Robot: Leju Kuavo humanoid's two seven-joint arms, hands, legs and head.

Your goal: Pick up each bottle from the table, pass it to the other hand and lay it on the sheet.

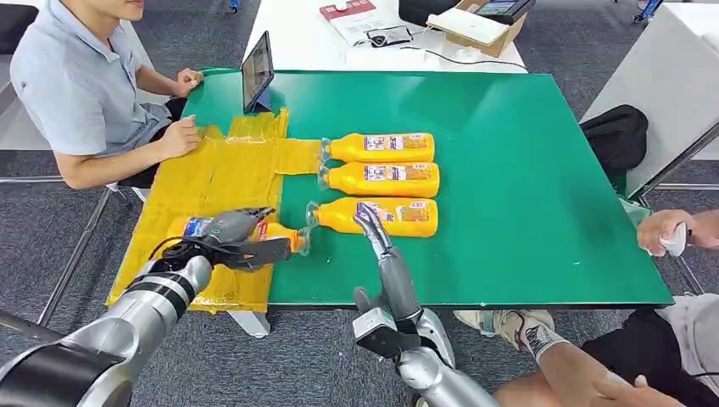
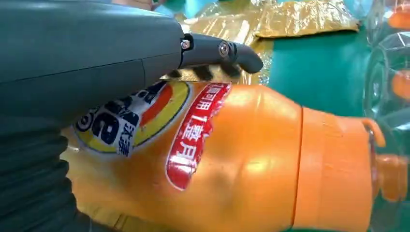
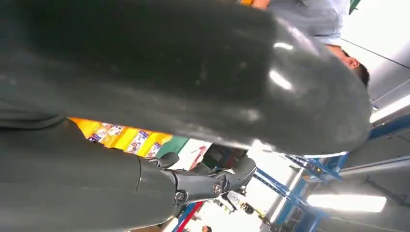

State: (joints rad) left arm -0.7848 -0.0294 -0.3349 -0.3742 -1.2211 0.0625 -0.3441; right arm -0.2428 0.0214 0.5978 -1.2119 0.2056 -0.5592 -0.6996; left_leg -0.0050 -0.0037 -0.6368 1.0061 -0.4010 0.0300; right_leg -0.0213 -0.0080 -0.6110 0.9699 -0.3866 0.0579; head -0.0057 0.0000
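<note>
An orange bottle [image 1: 284, 234] lies along the near part of the yellow sheet [image 1: 212, 178], cap toward the green table [image 1: 526, 170]. My left hand [image 1: 231, 233] is open around it, fingers over the top and thumb at the near side. The left wrist view shows the bottle [image 2: 251, 159] close under the left hand [image 2: 87, 53]. Three more orange bottles lie side by side on the green table: far [image 1: 381, 147], middle [image 1: 381, 179] and near [image 1: 411, 216]. My right hand [image 1: 373, 225] is raised in front of the near one, fingers apart and holding nothing; the right wrist view shows the right hand [image 3: 169, 72] bare.
A person [image 1: 76, 85] sits at the left with both hands at the sheet's far edge. A tablet [image 1: 257, 72] stands at the table's far left. Another person's hand [image 1: 670, 231] is at the right edge. A black bag [image 1: 615, 136] lies beyond the right side.
</note>
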